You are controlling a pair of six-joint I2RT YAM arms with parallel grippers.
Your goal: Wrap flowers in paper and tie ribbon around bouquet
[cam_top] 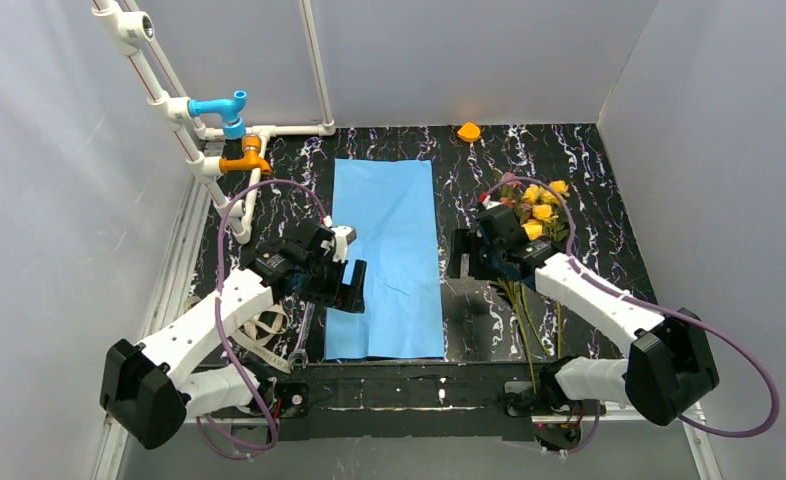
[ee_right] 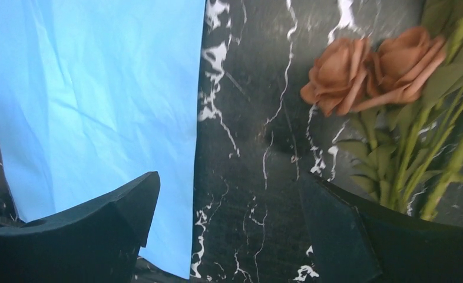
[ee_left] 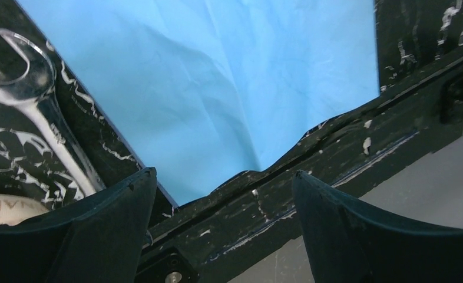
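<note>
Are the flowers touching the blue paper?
Apart. The right wrist view shows a strip of bare black table between the paper and the flowers.

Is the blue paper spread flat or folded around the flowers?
Spread flat: the paper lies open mid-table, the flowers apart on its right.
</note>
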